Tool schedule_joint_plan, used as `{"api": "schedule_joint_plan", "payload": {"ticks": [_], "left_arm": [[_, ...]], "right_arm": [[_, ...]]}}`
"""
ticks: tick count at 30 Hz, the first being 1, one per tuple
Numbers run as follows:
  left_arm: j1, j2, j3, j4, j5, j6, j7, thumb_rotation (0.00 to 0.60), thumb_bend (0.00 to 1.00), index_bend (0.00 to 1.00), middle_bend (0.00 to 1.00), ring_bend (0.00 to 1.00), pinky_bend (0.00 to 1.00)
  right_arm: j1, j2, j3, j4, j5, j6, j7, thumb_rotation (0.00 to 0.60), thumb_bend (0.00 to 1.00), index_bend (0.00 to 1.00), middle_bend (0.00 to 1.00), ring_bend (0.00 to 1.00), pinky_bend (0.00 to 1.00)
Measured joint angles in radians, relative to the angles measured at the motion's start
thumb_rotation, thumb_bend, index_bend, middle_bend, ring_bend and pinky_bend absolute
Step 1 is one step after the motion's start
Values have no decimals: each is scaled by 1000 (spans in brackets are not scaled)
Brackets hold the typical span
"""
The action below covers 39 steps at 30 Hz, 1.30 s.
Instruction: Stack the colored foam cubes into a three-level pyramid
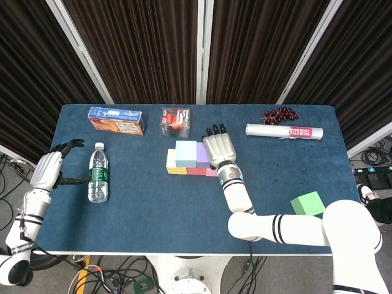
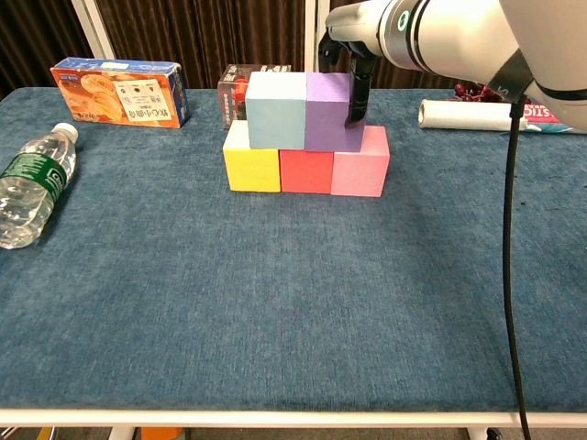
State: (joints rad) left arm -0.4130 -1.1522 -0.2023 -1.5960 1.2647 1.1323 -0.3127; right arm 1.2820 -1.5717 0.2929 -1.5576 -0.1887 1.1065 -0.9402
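On the blue table (image 2: pixel 275 312), a yellow cube (image 2: pixel 251 166), red cube (image 2: pixel 305 170) and pink cube (image 2: pixel 359 167) form the bottom row, touching. A light blue cube (image 2: pixel 276 111) and purple cube (image 2: pixel 326 112) sit on them, side by side. The right hand (image 1: pixel 219 147) rests over the purple cube, fingers (image 2: pixel 357 92) down its right face; it seems to press rather than grip. The green cube (image 1: pixel 308 203) lies at 4 o'clock, well apart. The left hand (image 1: pixel 50 168), fingers loosely spread and holding nothing, sits beside a water bottle (image 1: pixel 98 173).
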Motion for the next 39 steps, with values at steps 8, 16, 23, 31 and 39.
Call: {"api": "schedule_joint_plan", "payload": {"ticks": [8, 16, 23, 31, 39], "left_arm": [[1, -1, 2, 1, 4, 0, -3, 600, 53, 174, 216, 185, 160], [1, 0, 0, 1, 2, -1, -2, 600, 54, 174, 216, 185, 159], [2, 0, 0, 0, 1, 0, -1, 600, 54, 174, 216, 185, 159], [3, -1, 0, 2, 1, 1, -3, 600, 54, 174, 216, 185, 160], [7, 2, 0, -2, 4, 7, -4, 600, 54, 174, 216, 185, 159]], "right_arm": [[-7, -1, 7, 1, -3, 3, 3, 600, 95, 384, 133, 0, 0], [-8, -5, 11, 6, -1, 1, -2, 600, 93, 334, 127, 0, 0], [-10, -10, 13, 9, 4, -5, -5, 600, 91, 230, 118, 0, 0], [-11, -7, 14, 1, 6, -4, -9, 600, 90, 122, 109, 0, 0], [-21, 12, 21, -34, 2, -4, 3, 600, 91, 83, 101, 0, 0]]}}
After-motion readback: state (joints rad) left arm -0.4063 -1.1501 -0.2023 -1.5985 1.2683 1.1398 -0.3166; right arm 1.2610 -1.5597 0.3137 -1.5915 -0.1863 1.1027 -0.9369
